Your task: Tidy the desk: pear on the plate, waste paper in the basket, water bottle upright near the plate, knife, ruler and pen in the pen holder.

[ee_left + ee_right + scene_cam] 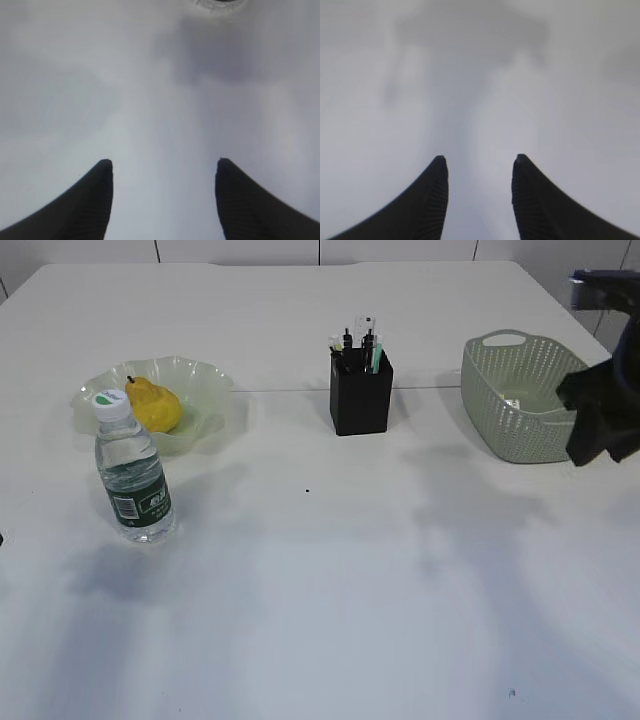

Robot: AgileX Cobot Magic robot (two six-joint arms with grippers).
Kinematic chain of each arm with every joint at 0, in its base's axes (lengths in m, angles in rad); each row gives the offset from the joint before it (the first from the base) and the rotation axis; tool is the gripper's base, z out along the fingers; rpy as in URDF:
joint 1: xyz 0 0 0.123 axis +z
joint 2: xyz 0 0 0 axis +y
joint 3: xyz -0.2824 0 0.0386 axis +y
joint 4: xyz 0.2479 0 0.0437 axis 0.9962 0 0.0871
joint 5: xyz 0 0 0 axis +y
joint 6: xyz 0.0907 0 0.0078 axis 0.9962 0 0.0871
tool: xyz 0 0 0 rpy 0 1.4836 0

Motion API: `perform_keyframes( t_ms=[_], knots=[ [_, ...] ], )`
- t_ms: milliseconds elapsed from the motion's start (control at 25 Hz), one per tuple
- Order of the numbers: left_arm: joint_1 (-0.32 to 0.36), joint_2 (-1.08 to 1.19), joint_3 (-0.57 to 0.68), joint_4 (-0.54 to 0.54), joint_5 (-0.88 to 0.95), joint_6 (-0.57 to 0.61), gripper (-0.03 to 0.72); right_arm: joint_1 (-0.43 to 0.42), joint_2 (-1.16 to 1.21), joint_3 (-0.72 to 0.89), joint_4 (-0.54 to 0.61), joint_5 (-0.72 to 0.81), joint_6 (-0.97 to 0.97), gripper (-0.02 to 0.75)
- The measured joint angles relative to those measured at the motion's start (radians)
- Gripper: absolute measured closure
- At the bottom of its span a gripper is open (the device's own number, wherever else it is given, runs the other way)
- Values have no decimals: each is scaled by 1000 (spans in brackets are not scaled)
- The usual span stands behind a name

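The right claw (pixel 600 430) hangs dark beside the basket (pixel 515 400) at far right; the pear (pixel 153 405) lies on the plate (pixel 205 380), the water bottle (pixel 133 472) upright just near of it, the pen holder (pixel 361 395) holding pens on the white table (pixel 320 590). The left claw (pixel 162 170) gapes wide, empty, over bare table. The right claw (pixel 479 165) stands half open, empty.

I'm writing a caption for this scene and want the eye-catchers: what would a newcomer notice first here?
First the yellow pear lying in the pale green ruffled plate at the left, with the water bottle standing upright just in front of it. Next the black pen holder at the middle, stuffed with upright items, and the grey-green basket at the right. Otherwise the white desk looks bare.
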Motion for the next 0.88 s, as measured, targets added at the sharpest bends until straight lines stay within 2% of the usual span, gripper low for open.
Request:
perform_keyframes(
  t_ms=[400, 680, 880],
  knots=[
    [0, -212, 0, 66, 88, -95, 232, -2, -201, 211, 5, -60, -42, 418],
    [0, -449, 0, 120, 195, -149, 232, -2, -359, 237, 9, -15, -16, 418],
    [0, -630, 0, 120, 295, -157, 232, -2, -522, 237, 5, 38, 38, 418]
  ],
)
